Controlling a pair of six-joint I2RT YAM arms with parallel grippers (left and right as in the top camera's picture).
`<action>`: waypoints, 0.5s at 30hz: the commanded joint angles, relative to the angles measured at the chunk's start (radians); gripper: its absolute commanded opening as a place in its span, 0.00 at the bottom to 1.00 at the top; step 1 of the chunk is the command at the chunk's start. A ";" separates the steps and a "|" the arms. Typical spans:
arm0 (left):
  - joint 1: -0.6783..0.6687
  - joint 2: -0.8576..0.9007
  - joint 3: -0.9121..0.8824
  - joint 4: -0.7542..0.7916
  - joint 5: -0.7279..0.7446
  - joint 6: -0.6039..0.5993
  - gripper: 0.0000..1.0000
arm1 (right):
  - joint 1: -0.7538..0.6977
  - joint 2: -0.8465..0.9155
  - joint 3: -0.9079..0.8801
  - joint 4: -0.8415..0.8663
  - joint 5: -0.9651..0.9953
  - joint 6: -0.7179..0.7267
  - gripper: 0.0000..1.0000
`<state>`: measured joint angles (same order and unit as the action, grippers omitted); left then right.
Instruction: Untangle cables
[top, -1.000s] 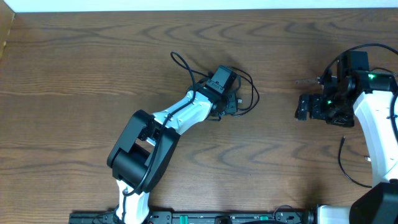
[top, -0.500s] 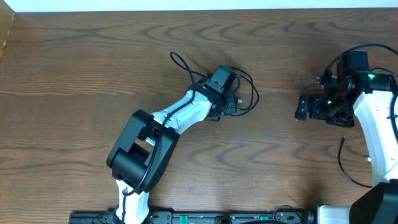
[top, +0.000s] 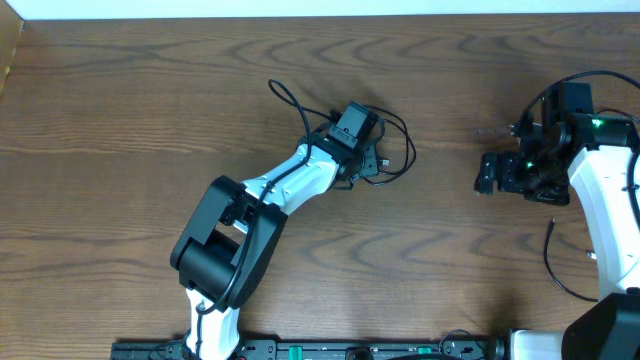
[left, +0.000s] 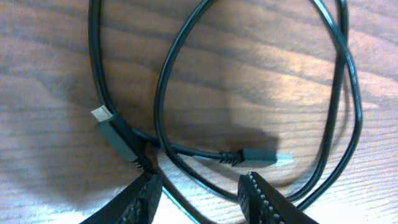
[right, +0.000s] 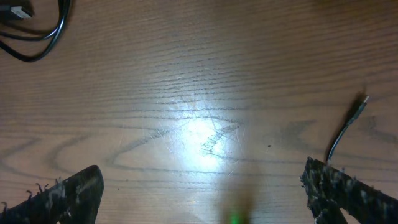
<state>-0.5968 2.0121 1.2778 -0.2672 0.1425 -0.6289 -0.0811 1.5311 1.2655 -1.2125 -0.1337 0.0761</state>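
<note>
We see the black cables (top: 412, 155) looped on the wooden table (top: 120, 120), just toward 12 o'clock of its middle. Our left gripper (left: 199, 186) hangs over them with its jaws apart. One strand runs through the gap, and a silvery plug (left: 283, 159) lies close ahead. Our right gripper (right: 202, 174), out at 3 o'clock, stands spread wide over the wood.
</note>
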 joint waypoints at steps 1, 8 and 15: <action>-0.007 -0.037 0.003 0.023 -0.032 0.003 0.46 | 0.006 -0.001 -0.006 -0.003 0.008 0.013 0.99; -0.039 -0.020 0.002 0.034 -0.084 0.003 0.46 | 0.006 -0.001 -0.006 -0.003 0.008 0.013 0.99; -0.044 -0.005 0.002 -0.013 -0.084 0.003 0.46 | 0.006 -0.001 -0.006 -0.003 0.008 0.013 0.99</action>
<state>-0.6434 2.0121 1.2778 -0.2638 0.0853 -0.6289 -0.0811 1.5311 1.2655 -1.2129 -0.1337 0.0761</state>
